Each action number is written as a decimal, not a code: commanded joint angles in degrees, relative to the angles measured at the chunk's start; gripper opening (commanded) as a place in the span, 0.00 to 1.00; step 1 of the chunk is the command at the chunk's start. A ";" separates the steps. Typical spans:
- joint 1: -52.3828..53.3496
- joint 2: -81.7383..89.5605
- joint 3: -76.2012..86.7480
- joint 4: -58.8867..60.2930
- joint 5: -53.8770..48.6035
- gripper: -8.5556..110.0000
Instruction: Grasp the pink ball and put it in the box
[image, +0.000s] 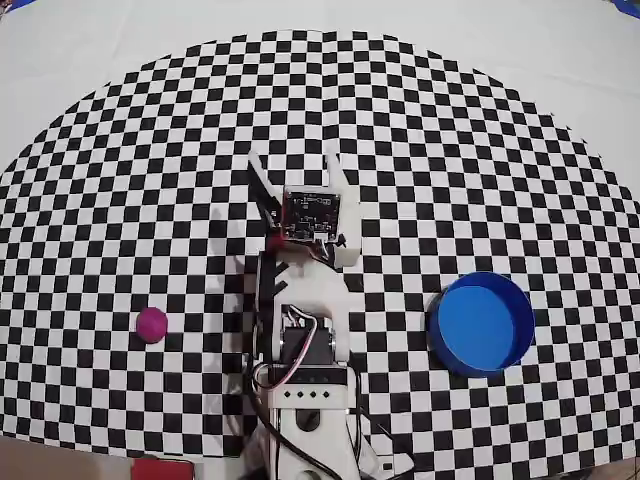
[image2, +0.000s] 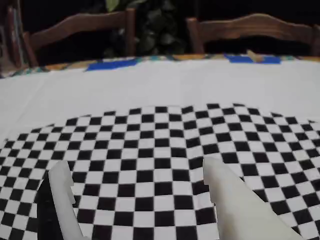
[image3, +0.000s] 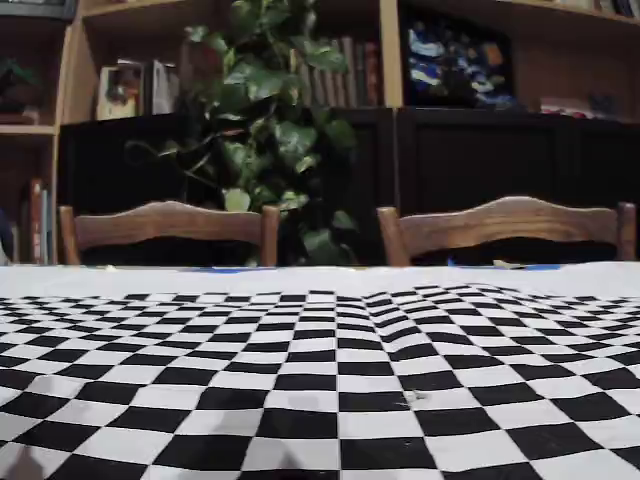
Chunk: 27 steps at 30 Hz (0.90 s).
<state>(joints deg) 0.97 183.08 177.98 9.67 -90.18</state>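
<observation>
Sitting on the checkered cloth (image: 420, 120), the pink ball (image: 152, 323) is small, round and bright pink, with a dull skin that does not shine. In the overhead view it lies at about 9 o'clock from the arm (image: 300, 330), well apart from it, and nothing touches it. A little shadow sits under it.

The box (image: 481, 323) is a round, bright blue dish with a low wall and a flat bottom. It is much bigger than the ball. It rests at about 3 o'clock from the arm, on the far side from the ball. Nothing lies inside it.

The gripper (image: 295, 165) points toward 12 o'clock in the overhead view, over the middle of the cloth. Its two fingers (image2: 62, 192) are spread wide apart and hold nothing. In the wrist view only black and white squares show between them.

The cloth covers a white surface (image2: 160, 85). In the fixed view two wooden chairs (image3: 170, 225) stand behind the surface at 12 o'clock, with a leafy green plant (image3: 270, 130) between them and shelves with books (image3: 130, 90) farther back. The ball, the box and the arm do not show in that view.
</observation>
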 joint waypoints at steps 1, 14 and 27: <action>-1.76 0.26 0.35 -1.14 -0.53 0.33; -10.81 -1.32 0.35 -1.76 -0.53 0.33; -25.58 -2.11 0.35 -2.72 -0.53 0.33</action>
<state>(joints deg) -22.24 181.58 177.98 8.26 -90.18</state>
